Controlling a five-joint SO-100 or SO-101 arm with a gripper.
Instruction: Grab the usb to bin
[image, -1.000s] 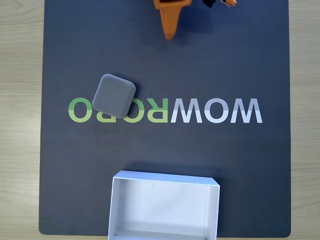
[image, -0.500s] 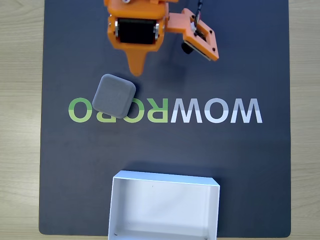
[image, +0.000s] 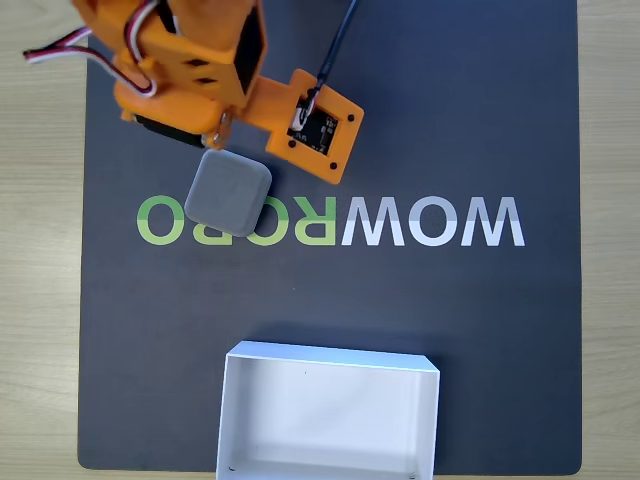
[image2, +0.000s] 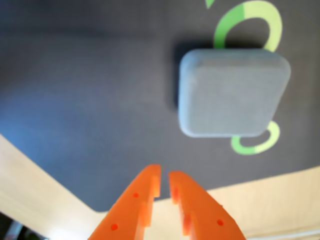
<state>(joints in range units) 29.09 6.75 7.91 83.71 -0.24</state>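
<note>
Gripper (image2: 165, 182): jaws almost together, holding nothing, tips short of the usb.
Change: arm has swung down from the mat's top edge, now right over the usb's upper corner.
Usb (image: 228, 191): flat on the mat (image: 500, 320), untouched.
Bin (image: 330, 358): well apart, empty.
Meaning: jaws must open before any grab.

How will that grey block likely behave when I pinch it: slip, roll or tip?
The usb lies flat on the dark mat, low and wide, so it should slide rather than roll or tip. Its rounded edges could let the pads ride off unless the pinch is centred. The matte surface probably gives fair grip. The gripper looks almost closed, so it would need opening first.
</note>
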